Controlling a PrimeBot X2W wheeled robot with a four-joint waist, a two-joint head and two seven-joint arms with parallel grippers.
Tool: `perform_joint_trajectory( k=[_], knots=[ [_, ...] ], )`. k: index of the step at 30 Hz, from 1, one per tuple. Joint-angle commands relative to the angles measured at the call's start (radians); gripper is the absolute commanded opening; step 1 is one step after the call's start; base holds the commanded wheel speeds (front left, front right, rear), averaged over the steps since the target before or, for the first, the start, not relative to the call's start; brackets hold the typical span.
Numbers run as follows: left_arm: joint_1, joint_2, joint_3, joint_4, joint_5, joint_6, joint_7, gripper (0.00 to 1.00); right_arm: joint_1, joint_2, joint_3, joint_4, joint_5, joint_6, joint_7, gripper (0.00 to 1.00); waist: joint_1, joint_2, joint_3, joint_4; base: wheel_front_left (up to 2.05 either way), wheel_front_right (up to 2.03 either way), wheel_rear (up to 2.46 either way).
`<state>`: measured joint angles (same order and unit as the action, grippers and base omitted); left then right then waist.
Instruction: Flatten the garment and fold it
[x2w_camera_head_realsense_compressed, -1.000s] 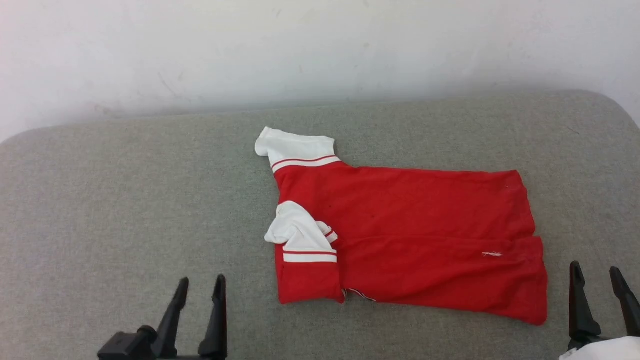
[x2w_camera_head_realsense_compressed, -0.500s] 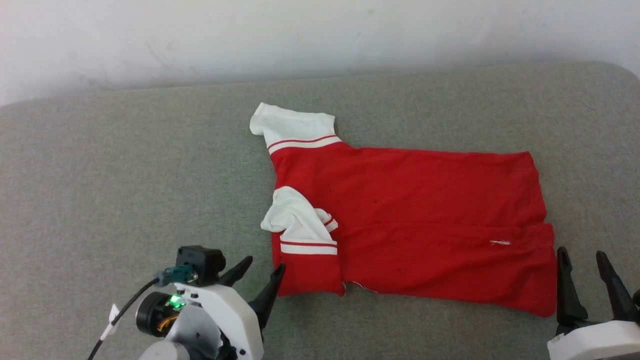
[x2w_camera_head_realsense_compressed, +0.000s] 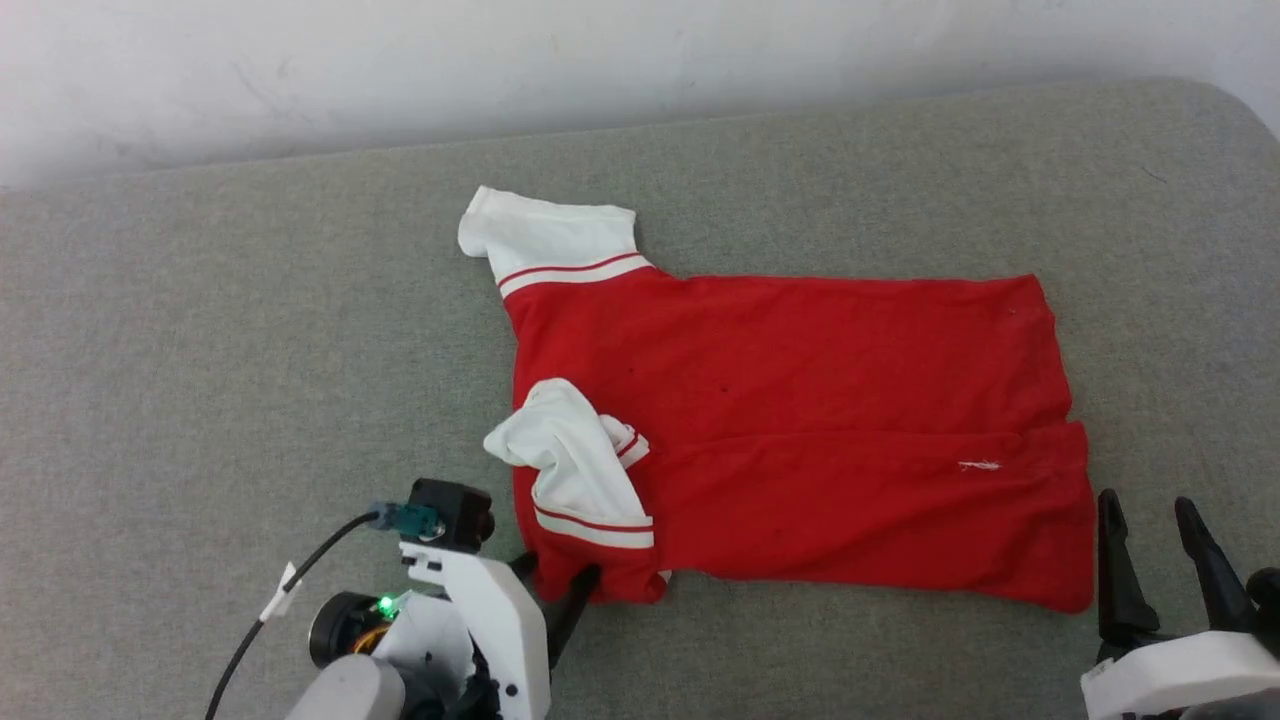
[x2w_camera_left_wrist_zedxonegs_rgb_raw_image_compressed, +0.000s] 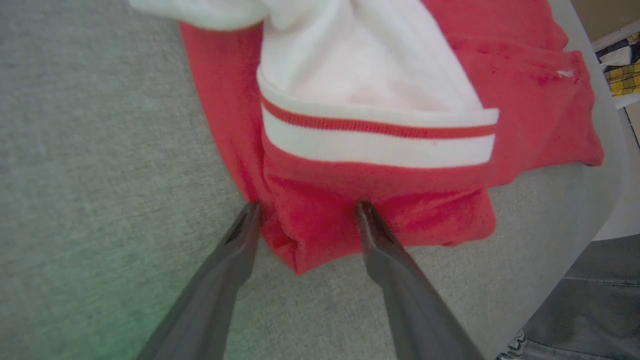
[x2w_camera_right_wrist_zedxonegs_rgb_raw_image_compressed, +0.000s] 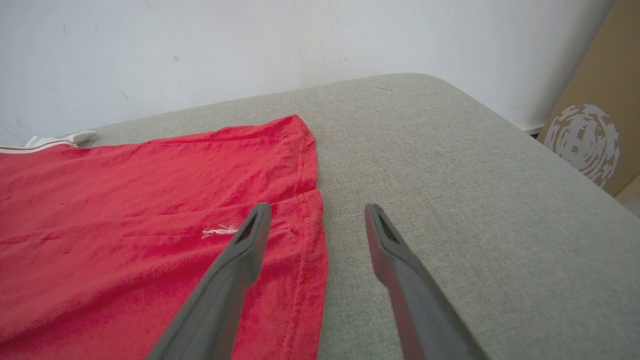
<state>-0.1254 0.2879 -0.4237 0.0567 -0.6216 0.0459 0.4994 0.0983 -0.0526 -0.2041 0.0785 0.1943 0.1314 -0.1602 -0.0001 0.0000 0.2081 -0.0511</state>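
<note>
change: a second ago the left jaws hung well short of the garment; now they stand wide apart astride its nearest corner, gripping nothing yet.
right jaws: spread wide, empty, one finger over the hem.
meaning: both look set to pinch for the next fold.
garment: on the bench, partly folded, ahead of both jaws.
left wrist view: shows cloth bunched between the jaws; in the head view this shows too.
</note>
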Motion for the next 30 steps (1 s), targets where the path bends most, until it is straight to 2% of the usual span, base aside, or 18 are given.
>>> perform_joint_trajectory(
  k=[1, 2, 3, 4, 9, 15, 23, 30],
  knots=[
    [0.001, -0.004, -0.019, 0.034, 0.001, 0.006, 0.024, 1.0, -0.018, 0.002, 0.001, 0.001, -0.001, -0.001, -0.006, 1.0, 0.0001, 0.0, 0.003, -0.002, 0.0, 0.0, 0.0],
    [-0.001, -0.009, -0.027, 0.046, -0.001, 0.007, 0.036, 1.0, -0.02, 0.002, 0.003, 0.004, -0.001, -0.001, -0.006, 1.0, 0.0001, 0.0, 0.005, -0.004, 0.0, 0.0, 0.0],
    [-0.004, -0.016, -0.033, 0.055, -0.004, 0.006, 0.043, 0.42, -0.022, 0.002, 0.004, 0.006, -0.001, -0.001, -0.006, 1.0, 0.0001, 0.0, 0.007, -0.005, 0.0, 0.0, 0.0],
    [-0.007, -0.021, -0.039, 0.064, -0.006, 0.003, 0.046, 0.0, -0.025, 0.002, 0.005, 0.009, 0.0, -0.001, -0.007, 1.0, 0.0001, 0.0, 0.008, -0.005, 0.0, 0.0, 0.0],
    [-0.023, -0.039, -0.032, 0.081, -0.01, 0.002, 0.01, 0.0, -0.036, 0.002, 0.005, 0.02, -0.001, -0.001, -0.007, 1.0, 0.0001, 0.0, 0.006, -0.001, 0.0, 0.0, 0.0],
    [-0.007, -0.037, 0.053, 0.042, -0.036, 0.038, -0.084, 0.0, -0.037, 0.002, -0.007, 0.022, -0.008, -0.001, -0.006, 1.0, 0.0001, 0.0, -0.016, 0.016, 0.0, 0.0, 0.0],
    [0.175, -0.01, 0.176, -0.107, -0.074, 0.121, -0.184, 0.0, -0.022, 0.002, -0.018, 0.008, -0.008, -0.001, 0.005, 1.0, 0.0001, 0.0, -0.027, 0.049, 0.0, 0.0, 0.0],
    [0.258, -0.042, 0.175, -0.176, -0.104, 0.124, -0.219, 0.0, -0.003, 0.002, 0.006, 0.004, -0.011, -0.001, 0.089, 1.0, 0.0001, 0.0, -0.003, 0.088, 0.0, 0.0, 0.0]
  ],
)
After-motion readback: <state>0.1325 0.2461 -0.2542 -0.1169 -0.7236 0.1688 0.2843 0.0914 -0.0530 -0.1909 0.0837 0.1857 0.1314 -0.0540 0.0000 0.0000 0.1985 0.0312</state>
